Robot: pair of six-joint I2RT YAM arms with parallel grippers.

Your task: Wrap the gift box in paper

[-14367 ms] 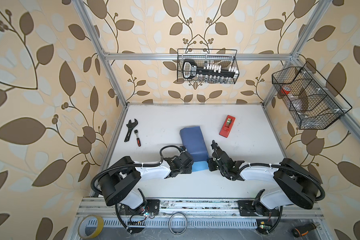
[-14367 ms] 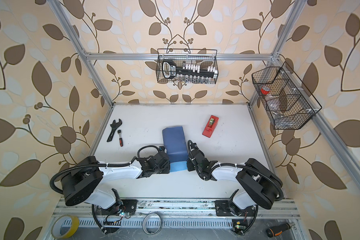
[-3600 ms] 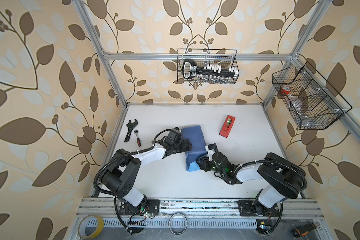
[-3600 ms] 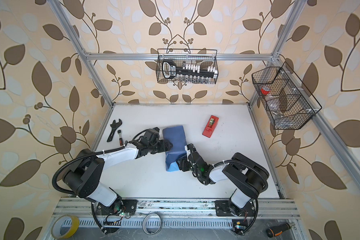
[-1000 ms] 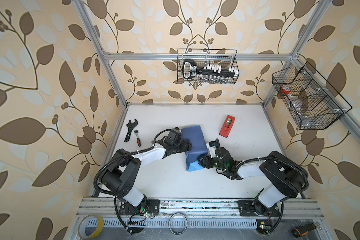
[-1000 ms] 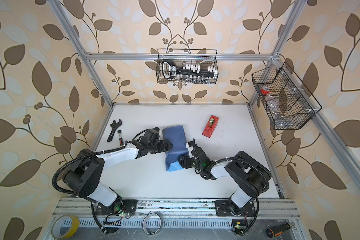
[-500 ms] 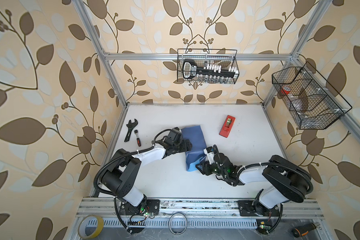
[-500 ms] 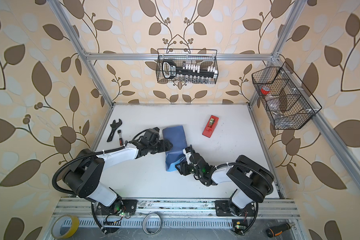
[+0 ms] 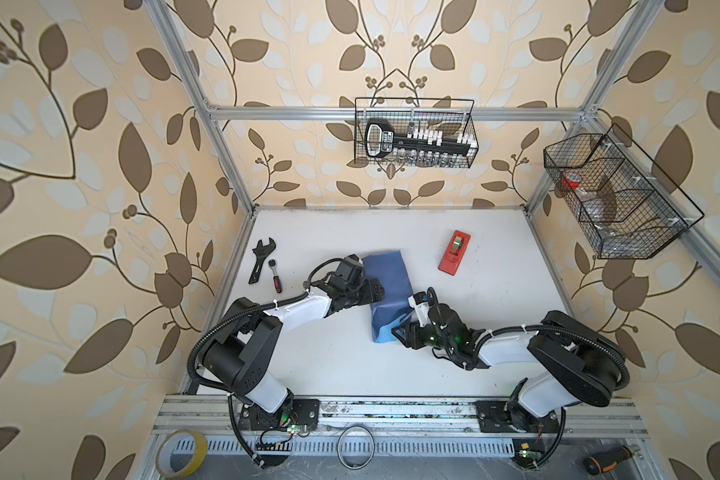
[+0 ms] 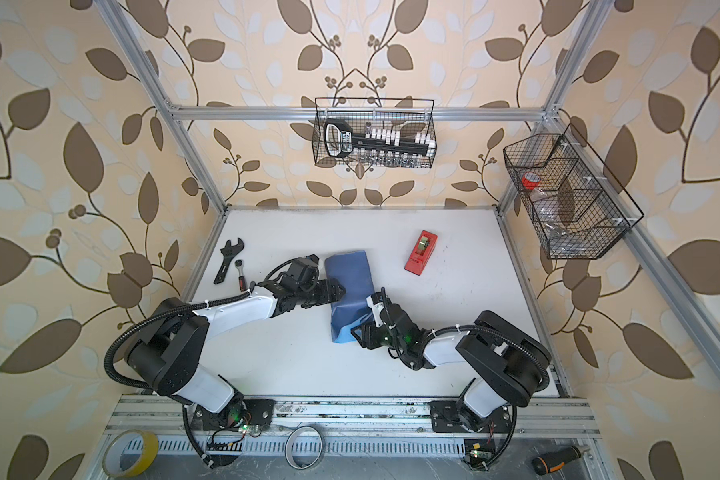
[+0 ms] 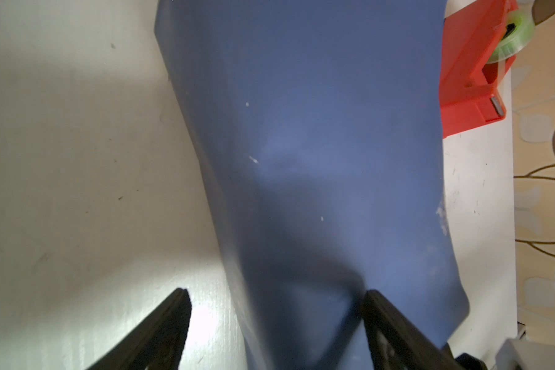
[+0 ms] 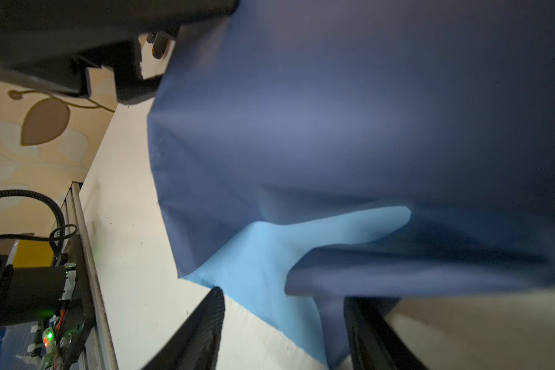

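Pairs glossy white link shells with matte black joint housings on the left arm (image 9: 302, 309) and the right arm (image 9: 504, 348). Runs corrugated black hose (image 9: 213, 332) along each, cinched by white zip ties (image 9: 276, 304). Glows green at small LEDs (image 9: 456, 337). Ends the left gripper (image 11: 275, 291) in slim black fingers (image 11: 161, 326).

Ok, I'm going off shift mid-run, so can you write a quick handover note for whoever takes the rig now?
Left gripper: open, jaws straddling the left edge of the paper.
Right gripper: open at the paper's near corner, light-blue flap between the jaws.
Gift box: not visible, presumably under the folded paper.
Done: paper folded over.
To do: close the ends and tape them; the red tape dispenser lies apart, further back on the right.
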